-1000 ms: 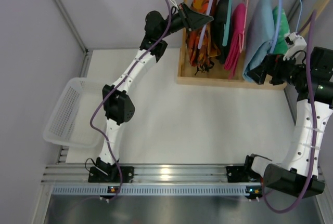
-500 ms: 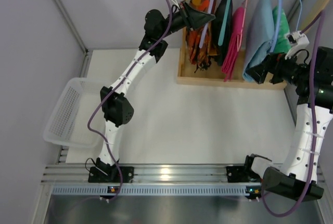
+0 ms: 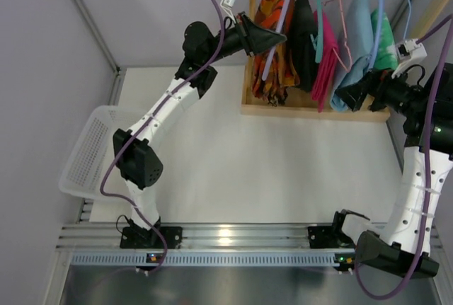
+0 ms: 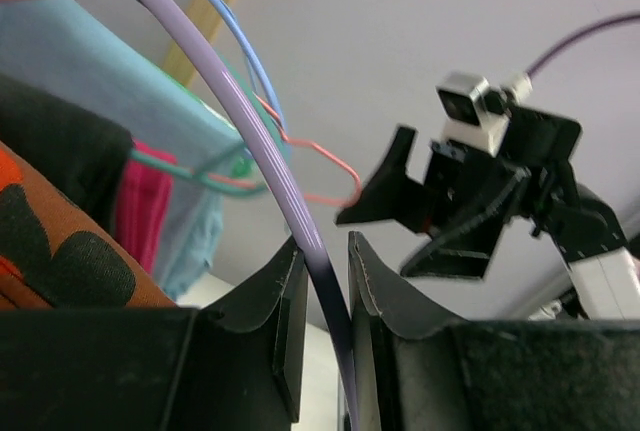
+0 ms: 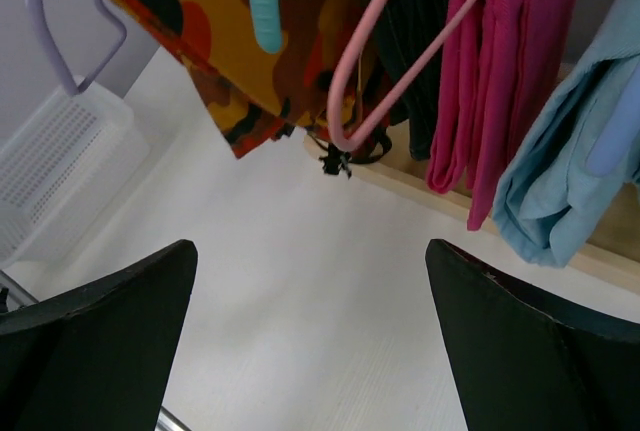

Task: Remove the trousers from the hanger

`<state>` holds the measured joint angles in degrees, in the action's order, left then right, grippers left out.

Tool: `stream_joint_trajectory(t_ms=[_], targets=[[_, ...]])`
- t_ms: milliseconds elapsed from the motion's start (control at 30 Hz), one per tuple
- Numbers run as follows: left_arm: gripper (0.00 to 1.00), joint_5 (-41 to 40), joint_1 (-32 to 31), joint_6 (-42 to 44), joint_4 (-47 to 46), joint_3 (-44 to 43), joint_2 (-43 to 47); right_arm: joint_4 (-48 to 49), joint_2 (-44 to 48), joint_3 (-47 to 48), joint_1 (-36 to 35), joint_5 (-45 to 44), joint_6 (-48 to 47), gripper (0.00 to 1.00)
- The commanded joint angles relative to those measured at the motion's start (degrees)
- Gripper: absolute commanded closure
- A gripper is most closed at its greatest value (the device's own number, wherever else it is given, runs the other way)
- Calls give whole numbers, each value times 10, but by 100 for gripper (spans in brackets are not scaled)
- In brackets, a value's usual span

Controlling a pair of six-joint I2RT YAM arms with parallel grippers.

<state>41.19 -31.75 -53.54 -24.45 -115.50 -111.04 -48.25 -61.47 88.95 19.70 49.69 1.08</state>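
the left gripper (image 4: pixel 325 251) is reaching up at the left end of the wooden rack (image 3: pixel 283 110), and its fingers are closing tight on the thin lilac rod of the hanger (image 4: pixel 270 151). the wrist view is showing the rod running between the two pads with no gap. the trousers (image 3: pixel 271 1) are hanging folded over this hanger, first in the row, just beside a black garment (image 3: pixel 304 29). their dark drawstrings are dangling near the rack's base.

the right gripper (image 3: pixel 345 96) is waiting at the other side of the rack, low and in front of the light blue garment (image 3: pixel 357 22). its fingers are standing wide apart and are holding nothing. its camera is looking across the table (image 3: pixel 269 170) toward the orange fabric, but it is well apart from it.

so the step in hand, as i am judging it, is securing the hanger – the pulling of the cloth is not yet begun. the next move is probably asking the right arm to travel left, under the pink hanger (image 5: pixel 400 61), and to pinch the lower fold of the trousers. the left arm is needing to keep the hanger steady then – a thin rod may twist in the grip. whether the hook is resting on the rail, i cannot tell.
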Motion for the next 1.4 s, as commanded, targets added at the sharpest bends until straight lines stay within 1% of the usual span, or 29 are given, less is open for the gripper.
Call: stream_joint_trajectory(t_ms=[0,33,167,200,233,267,300,367,400,500,567,600,633,700,733,800,833,900,933,1000,1133,1200,1300,1333,1367], targets=[[100,32,-30,50,-165,54,139,60,6,18,5,23,30,0],[100,28,-34,51,-165,94,152,65,5,22,5,24,48,1],[100,18,-45,62,-164,176,223,111,-3,40,5,57,114,1],[100,15,-51,69,-164,194,236,150,-2,40,5,63,135,1],[100,8,-55,81,-164,223,256,201,-1,30,5,75,182,1],[100,6,-55,85,-164,241,267,201,2,30,5,76,210,1],[100,5,-59,92,-164,254,275,261,6,13,4,75,269,0],[100,-6,-62,92,-159,293,291,335,19,-10,4,74,331,1],[100,-17,-63,90,-155,303,305,399,21,-25,4,70,389,1],[100,-33,-65,104,-147,341,327,465,11,-26,-16,42,471,1],[100,-32,-65,121,-142,347,340,477,0,-28,-62,15,490,1],[100,-38,-65,144,-136,351,347,493,-3,-28,-81,3,493,1],[100,-48,-65,153,-130,352,355,492,-7,-28,-131,-10,489,1],[100,-52,-65,166,-128,358,362,492,-17,-30,-179,-42,481,1],[100,-60,-66,165,-128,360,369,493,-22,-30,-231,-53,479,1],[100,-67,-66,164,-122,368,376,495,-35,-31,-271,-88,460,2],[100,-70,-66,166,-119,372,380,495,-38,-33,-304,-101,456,3],[100,-82,-66,174,-112,377,391,505,-50,-45,-329,-134,472,3],[100,-86,-66,176,-111,381,394,512,-52,-50,-350,-140,482,4],[100,-94,-66,181,-109,393,406,538,-65,-61,-369,-147,501,5],[100,-110,-66,188,-99,418,425,555,-73,-74,-421,-168,514,4],[100,-108,-66,197,-99,427,432,562,-77,-89,-435,-180,517,3],[100,-99,-67,197,-100,431,435,601,-89,-105,-457,-185,546,7],[100,-101,-68,198,-100,433,437,613,-94,-105,-467,-184,549,9],[100,-104,-73,200,-100,438,439,640,-102,-105,-473,-181,551,13]])
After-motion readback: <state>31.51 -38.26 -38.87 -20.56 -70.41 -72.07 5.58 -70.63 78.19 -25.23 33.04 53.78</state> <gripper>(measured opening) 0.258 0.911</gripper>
